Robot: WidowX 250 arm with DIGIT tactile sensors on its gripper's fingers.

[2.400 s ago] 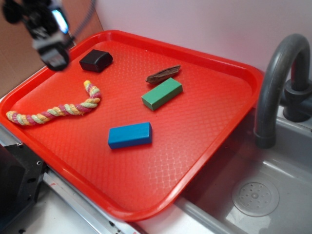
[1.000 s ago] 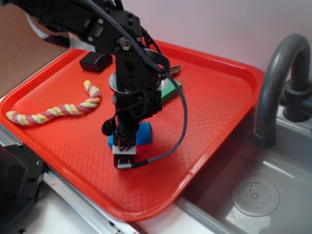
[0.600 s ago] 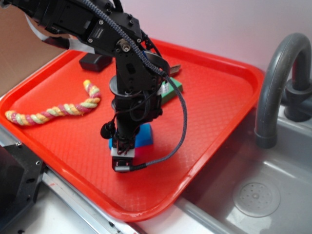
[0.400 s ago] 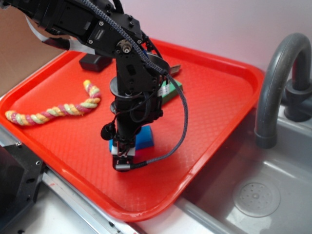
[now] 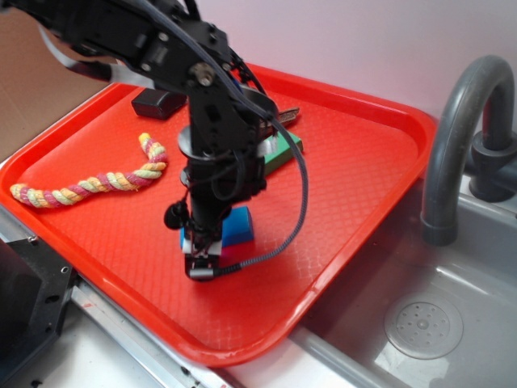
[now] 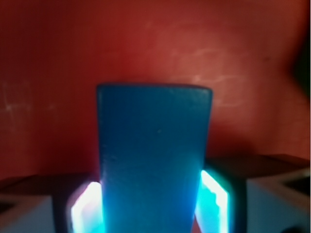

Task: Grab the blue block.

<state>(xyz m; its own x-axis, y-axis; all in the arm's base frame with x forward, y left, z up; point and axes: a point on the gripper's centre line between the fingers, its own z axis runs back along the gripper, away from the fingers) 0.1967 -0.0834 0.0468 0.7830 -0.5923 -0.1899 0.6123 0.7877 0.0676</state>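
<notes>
Wrist view shows the tool (image 6: pixel 151 208) clamped on the blue block (image 6: pixel 153 160) above the red tray (image 6: pixel 155 43).

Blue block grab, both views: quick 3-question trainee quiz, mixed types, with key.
1. True or false: the blue block sits between the two fingers of the pincer.
2. Which lies left of the arm on the red tray? A) braided rope B) a spoon C) a cup
3. Fill in: the faucet stands over the ____ to the tray's right.

Key: 1 true; 2 A; 3 sink.
</notes>
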